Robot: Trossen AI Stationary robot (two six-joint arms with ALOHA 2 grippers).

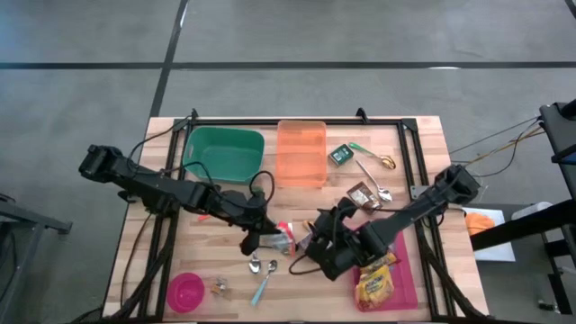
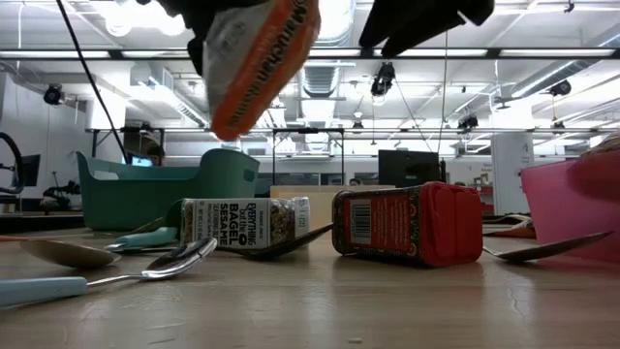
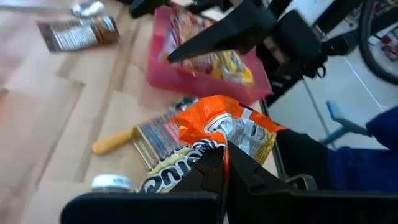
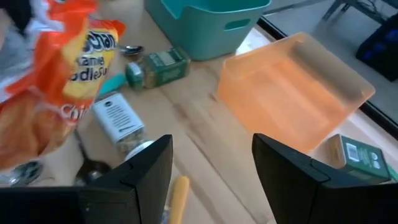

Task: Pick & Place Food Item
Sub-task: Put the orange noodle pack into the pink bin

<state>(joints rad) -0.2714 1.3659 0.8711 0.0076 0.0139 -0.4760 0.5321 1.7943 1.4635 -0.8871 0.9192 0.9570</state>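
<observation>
Your left gripper (image 3: 225, 163) is pinched on the crinkly orange-and-white noodle packet (image 3: 214, 140), held clear above the middle of the wooden tabletop (image 1: 423, 148). Your right gripper (image 4: 211, 165), fingers spread and empty, hangs just beside it. The orange translucent plastic bin (image 1: 301, 151) and teal plastic tub (image 1: 223, 151) line the far edge.

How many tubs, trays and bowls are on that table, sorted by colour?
Green tub: 1
Orange tub: 1
Pink tray: 1
Pink bowl: 1
Total: 4
</observation>
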